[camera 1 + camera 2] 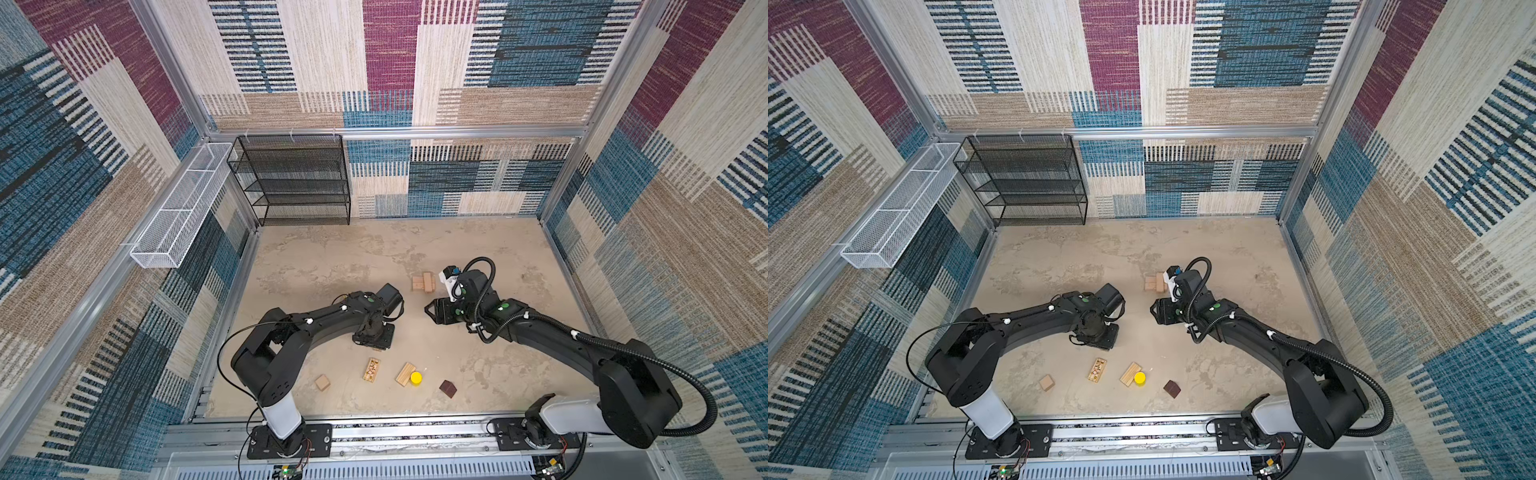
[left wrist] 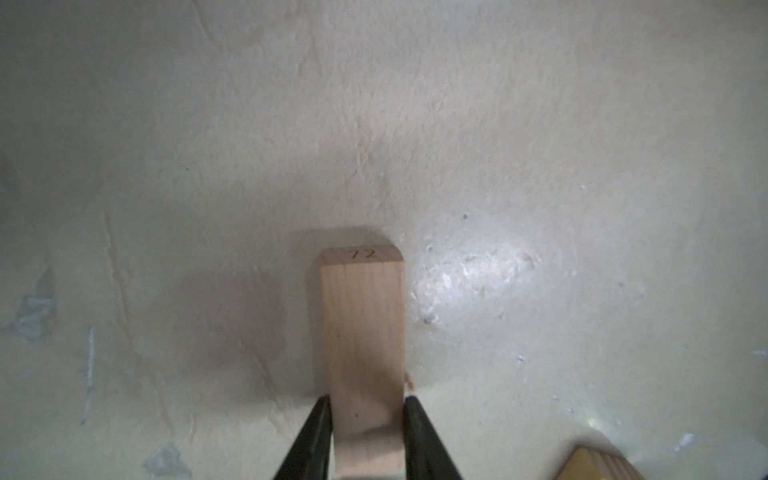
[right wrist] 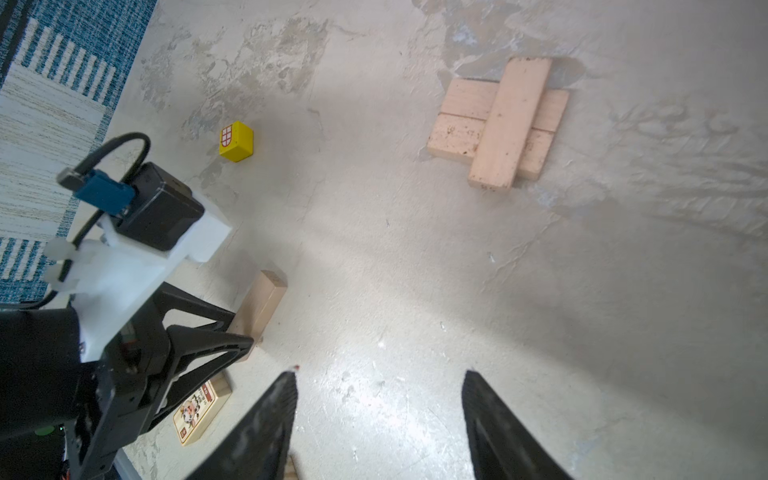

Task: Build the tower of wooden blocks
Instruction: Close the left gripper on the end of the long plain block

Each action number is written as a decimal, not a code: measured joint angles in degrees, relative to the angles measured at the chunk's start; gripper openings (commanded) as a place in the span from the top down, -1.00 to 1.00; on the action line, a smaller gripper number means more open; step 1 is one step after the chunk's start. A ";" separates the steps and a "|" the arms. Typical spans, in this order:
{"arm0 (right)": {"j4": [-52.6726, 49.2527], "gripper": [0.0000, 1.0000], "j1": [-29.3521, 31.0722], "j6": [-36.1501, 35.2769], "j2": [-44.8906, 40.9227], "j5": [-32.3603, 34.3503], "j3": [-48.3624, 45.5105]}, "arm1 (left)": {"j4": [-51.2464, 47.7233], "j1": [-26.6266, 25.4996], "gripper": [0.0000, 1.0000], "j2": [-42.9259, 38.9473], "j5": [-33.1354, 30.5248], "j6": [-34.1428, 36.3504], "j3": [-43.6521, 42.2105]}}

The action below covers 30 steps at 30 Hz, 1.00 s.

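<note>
Our left gripper (image 2: 365, 401) was closed narrowly on a pale plank (image 2: 361, 324), with a finger pressed flat against each long side near one end and most of the plank jutting out ahead. In the right wrist view the plank (image 3: 259, 305) sat low over the table (image 3: 374, 249), and we could not tell whether its far end was clear of the surface. The wood block tower (image 3: 498, 120) stood well apart from it: two planks side by side with one laid across them. Our right gripper (image 3: 380, 374) hung empty with its jaws wide, near the wood block tower (image 1: 424, 282) on the side facing us.

We judged this to be the grasp, before the lift. With the grip so close to one end, the plank could droop or swing, so we wanted a straight lift first, then a slow, level move. We meant to turn the plank parallel to the single crossing one, set it down beside that one, and let go only once it rested flat. The right gripper had to keep out of the path.
</note>
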 measured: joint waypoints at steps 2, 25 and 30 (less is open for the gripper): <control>0.09 -0.31 0.00 0.00 0.00 0.00 0.00 | 0.00 0.00 0.34 0.00 -0.22 0.00 0.00; 0.15 -0.31 0.00 -0.04 -0.11 0.02 -0.22 | -0.42 -0.09 0.51 0.31 -2.84 0.00 0.02; 0.04 -0.31 0.00 -0.04 -0.55 0.07 -0.26 | -0.44 -0.11 0.46 0.46 -2.95 0.00 0.09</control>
